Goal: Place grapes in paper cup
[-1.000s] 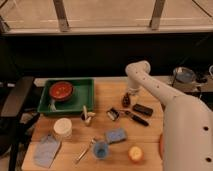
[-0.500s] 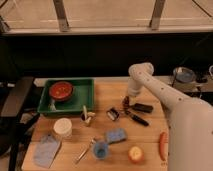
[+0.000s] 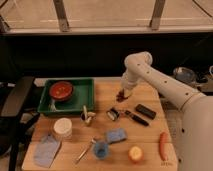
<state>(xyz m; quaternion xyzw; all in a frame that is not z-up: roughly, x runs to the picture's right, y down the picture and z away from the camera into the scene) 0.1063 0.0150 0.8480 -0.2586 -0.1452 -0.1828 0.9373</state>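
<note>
The grapes (image 3: 121, 96), a small dark reddish-brown bunch, are held in my gripper above the wooden table (image 3: 150, 90), right of the middle. My gripper (image 3: 124, 92) reaches down from the white arm and is closed on the grapes, hiding part of them. The paper cup (image 3: 63, 128), short, wide and cream-white, stands upright near the table's front left, far from the gripper.
A green tray (image 3: 80, 100) with a red bowl (image 3: 61, 90) stands at the back left. A small blue cup (image 3: 101, 149), blue sponge (image 3: 116, 135), yellow fruit (image 3: 135, 154), orange-red sausage (image 3: 162, 145), black block (image 3: 145, 111), spoon (image 3: 85, 151) and blue cloth (image 3: 46, 150) are spread over the table.
My gripper has closed on the grapes and risen. The grapes have been lifted, the black block has shifted slightly and the other objects have stayed in place.
</note>
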